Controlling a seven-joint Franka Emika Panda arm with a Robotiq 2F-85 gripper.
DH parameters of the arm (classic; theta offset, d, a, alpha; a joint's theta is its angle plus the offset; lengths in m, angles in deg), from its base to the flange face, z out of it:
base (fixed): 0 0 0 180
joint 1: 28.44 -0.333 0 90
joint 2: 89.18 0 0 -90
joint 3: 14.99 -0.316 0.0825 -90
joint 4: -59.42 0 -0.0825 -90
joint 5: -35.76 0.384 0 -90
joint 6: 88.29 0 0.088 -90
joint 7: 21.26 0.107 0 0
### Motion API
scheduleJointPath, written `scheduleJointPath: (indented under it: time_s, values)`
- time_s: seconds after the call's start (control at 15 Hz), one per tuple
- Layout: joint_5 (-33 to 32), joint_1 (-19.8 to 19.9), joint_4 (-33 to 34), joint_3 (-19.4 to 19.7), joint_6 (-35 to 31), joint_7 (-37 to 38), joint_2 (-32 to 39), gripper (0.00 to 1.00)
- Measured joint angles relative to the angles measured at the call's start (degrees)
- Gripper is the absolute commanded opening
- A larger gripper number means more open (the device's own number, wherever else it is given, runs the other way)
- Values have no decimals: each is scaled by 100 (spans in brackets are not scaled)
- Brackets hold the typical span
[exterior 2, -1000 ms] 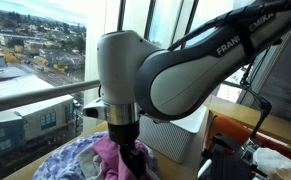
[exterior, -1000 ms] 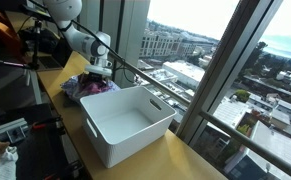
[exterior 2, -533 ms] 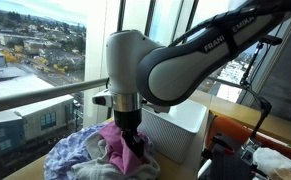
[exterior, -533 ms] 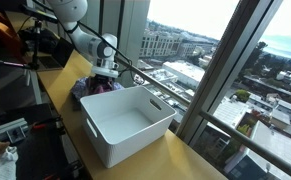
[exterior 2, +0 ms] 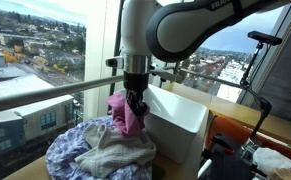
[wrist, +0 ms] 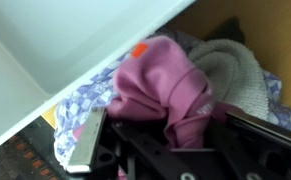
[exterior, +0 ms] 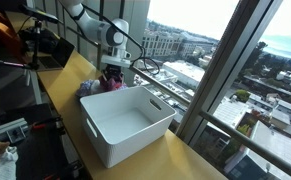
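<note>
My gripper [exterior 2: 135,102] is shut on a pink cloth [exterior 2: 124,115] and holds it up above a heap of clothes [exterior 2: 100,152] on the yellow table. In the wrist view the pink cloth [wrist: 163,85] bunches between the fingers [wrist: 88,142], its folds filling the gap. Below it lie a pale knitted garment [wrist: 237,68] and a blue patterned fabric [wrist: 83,105]. In an exterior view the gripper [exterior: 113,72] hangs just behind the far corner of the white bin [exterior: 125,122], with the pink cloth [exterior: 115,82] dangling from it.
The empty white bin [exterior 2: 182,112] stands right beside the heap, its wall [wrist: 65,40] close to the gripper. A window railing [exterior 2: 35,92] runs behind the table. Cables and equipment [exterior: 25,45] crowd the table's far end.
The gripper has shut on the pink cloth and risen, pulling it up out of the heap. The arm has shifted towards the bin.
</note>
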Motion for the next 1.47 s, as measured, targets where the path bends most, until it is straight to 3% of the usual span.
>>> scheduleJointPath:
  time_s: [0.47, 0.8, 1.13, 1.47]
  values:
    - [6, 243, 716, 87, 643, -376, -1130, 0]
    - [6, 677, 1191, 601, 907, -851, -1496, 0]
    - [57, 1138, 728, 916, 744, -1012, -1335, 0]
    - [175, 1066, -88, 881, 408, -847, -1236, 0]
